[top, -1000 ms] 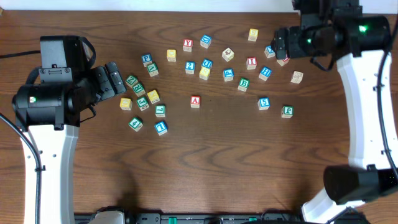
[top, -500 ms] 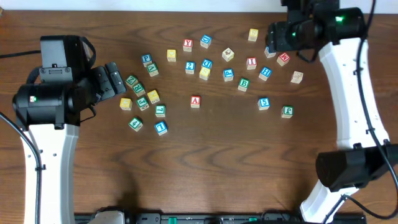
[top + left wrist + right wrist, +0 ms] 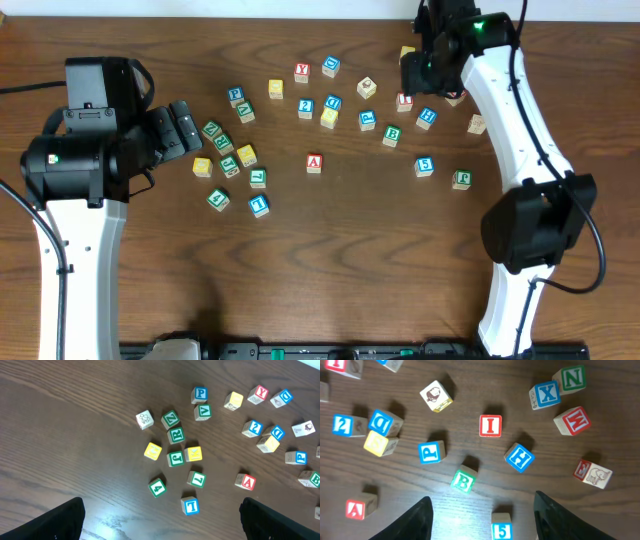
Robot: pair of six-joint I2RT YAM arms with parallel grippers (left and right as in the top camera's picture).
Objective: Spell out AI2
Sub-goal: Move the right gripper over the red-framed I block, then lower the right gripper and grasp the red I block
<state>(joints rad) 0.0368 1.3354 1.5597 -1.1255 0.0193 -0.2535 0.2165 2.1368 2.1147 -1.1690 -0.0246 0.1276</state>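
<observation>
Two arms (image 3: 80,230) stood at one table (image 3: 330,270). Across the three views the cubes came to nine green-lettered cubes (image 3: 222,143), nine blue-lettered cubes (image 3: 235,96), four red-lettered cubes (image 3: 301,72), five yellow cubes (image 3: 275,89) and three picture cubes (image 3: 367,88) (the green N (image 3: 572,378) and the blue X (image 3: 545,395) showed only at the right wrist). Among them lay one red A (image 3: 314,163), one red I (image 3: 490,426) and one blue 2 (image 3: 305,108).

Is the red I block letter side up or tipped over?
Letter side up: the I block sits flat, its red-framed I facing straight up in the right wrist view.
</observation>
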